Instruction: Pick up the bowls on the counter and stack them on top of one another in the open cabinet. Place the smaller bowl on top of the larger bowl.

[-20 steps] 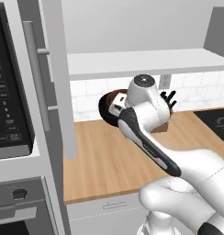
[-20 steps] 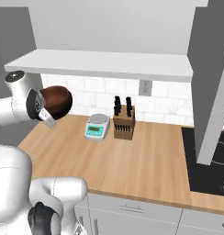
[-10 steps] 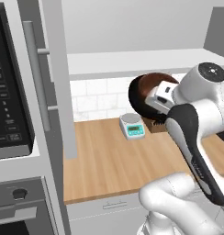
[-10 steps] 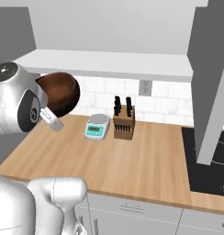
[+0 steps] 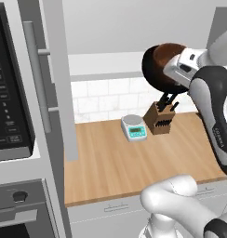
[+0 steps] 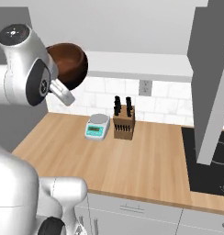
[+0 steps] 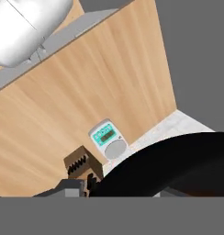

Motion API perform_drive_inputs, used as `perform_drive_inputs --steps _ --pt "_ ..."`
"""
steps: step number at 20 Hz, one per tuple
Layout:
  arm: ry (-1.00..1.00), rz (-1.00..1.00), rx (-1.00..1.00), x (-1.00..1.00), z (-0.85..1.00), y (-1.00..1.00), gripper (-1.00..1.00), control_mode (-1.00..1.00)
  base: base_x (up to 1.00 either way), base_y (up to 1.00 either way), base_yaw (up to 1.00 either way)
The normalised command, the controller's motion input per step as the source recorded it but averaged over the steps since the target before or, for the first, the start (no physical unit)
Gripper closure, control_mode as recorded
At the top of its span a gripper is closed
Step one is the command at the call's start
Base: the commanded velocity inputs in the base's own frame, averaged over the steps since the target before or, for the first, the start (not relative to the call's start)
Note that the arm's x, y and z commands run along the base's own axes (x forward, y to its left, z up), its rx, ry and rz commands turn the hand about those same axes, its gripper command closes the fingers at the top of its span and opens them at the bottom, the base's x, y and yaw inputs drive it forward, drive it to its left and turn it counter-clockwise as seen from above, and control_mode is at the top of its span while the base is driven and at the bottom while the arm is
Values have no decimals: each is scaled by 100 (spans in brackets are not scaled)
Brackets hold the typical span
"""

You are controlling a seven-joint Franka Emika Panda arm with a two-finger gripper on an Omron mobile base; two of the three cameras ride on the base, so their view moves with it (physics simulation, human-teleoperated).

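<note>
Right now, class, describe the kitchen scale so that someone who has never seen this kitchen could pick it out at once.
Start at the light wooden counter and look along the white tiled back wall. The kitchen scale sits there on the wood, close beside the brown knife block. It is the low, flat device with a teal display panel and a round grey weighing plate, while its neighbour stands tall with black handles.

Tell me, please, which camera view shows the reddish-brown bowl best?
The right base view: the reddish-brown bowl is seen into its hollow, raised above the counter. The left base view shows its dark underside, partly behind the arm. The hand view shows a dark curved edge, colour unclear.
</note>
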Motion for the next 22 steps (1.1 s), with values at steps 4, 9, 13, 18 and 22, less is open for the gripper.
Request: perform_drive_inputs --steps 4,9,13,18,22 --pt "14 3 2 94 25 -19 100 -100 0 0 0" --pt "8 0 -11 99 -26 0 100 -100 0 0 0" --pt "0 0 -3 92 -3 0 100 -100 0 0 0" --pt "0 0 -5 95 0 0 100 -100 0 0 0" --pt "0 0 -5 98 -4 0 100 -100 0 0 0"
